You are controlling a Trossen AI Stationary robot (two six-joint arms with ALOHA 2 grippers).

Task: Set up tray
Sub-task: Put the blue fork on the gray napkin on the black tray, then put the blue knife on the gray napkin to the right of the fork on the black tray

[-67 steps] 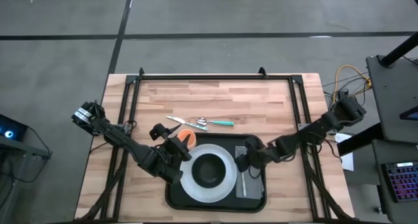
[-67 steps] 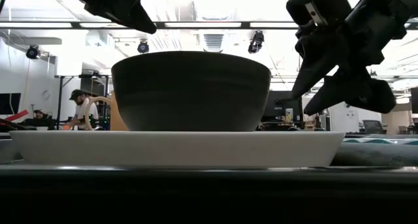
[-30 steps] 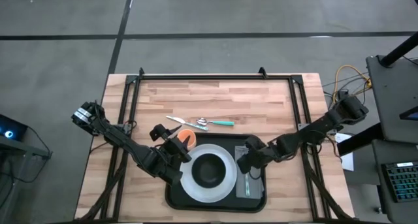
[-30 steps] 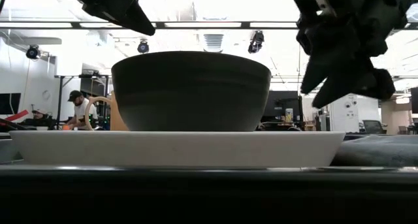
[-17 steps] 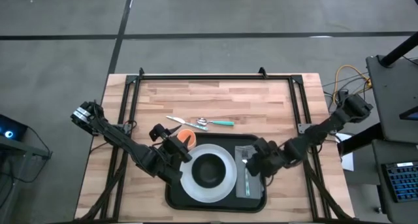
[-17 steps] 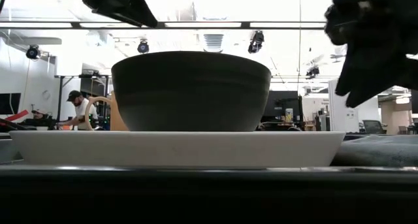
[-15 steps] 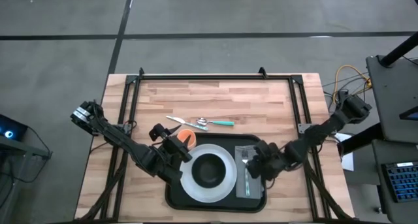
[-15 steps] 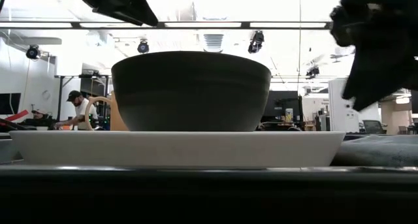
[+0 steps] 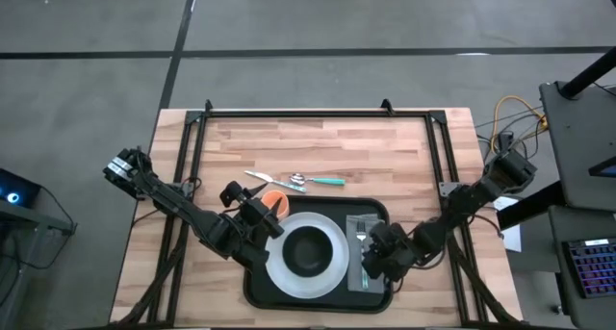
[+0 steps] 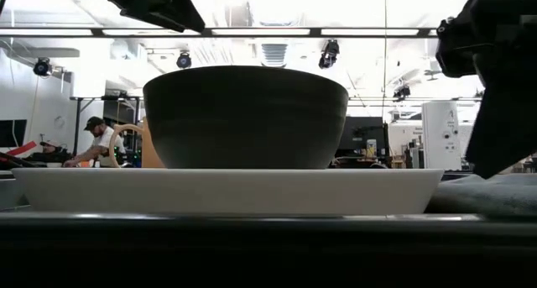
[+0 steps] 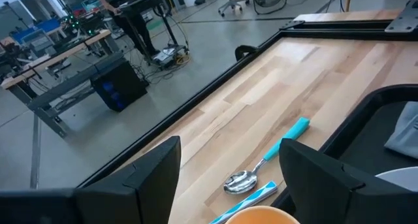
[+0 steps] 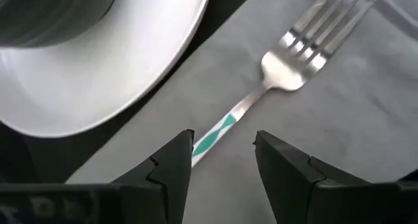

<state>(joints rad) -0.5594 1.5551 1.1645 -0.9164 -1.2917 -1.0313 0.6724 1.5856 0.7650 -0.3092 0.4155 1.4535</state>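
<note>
The black tray (image 9: pixel 258 290) lies near the table's near edge. On it stands a white plate (image 9: pixel 281 272) with a dark bowl (image 9: pixel 308 251) in it, seen close up in the low view as bowl (image 10: pixel 245 116) on plate (image 10: pixel 226 190). To the right of the plate lies a grey napkin (image 9: pixel 367 224) with a fork (image 12: pixel 313 34) on it. My right gripper (image 12: pixel 223 138) is open just above the napkin (image 12: pixel 339 119), one finger on either side of the fork's teal-marked handle (image 12: pixel 212 140). My left gripper (image 9: pixel 265 210) hovers open over an orange cup (image 9: pixel 277 202).
A spoon (image 11: pixel 240 181) with a teal handle (image 11: pixel 292 131) and a knife (image 9: pixel 260 177) lie on the bare wood beyond the tray's far left corner. Black frame rails (image 9: pixel 318 114) run along the table's far, left and right sides. People work at benches in the room behind.
My right gripper has moved from the napkin's far end toward the table's near edge, along the fork, and now stands over the handle. The fork and napkin have stayed in place.
</note>
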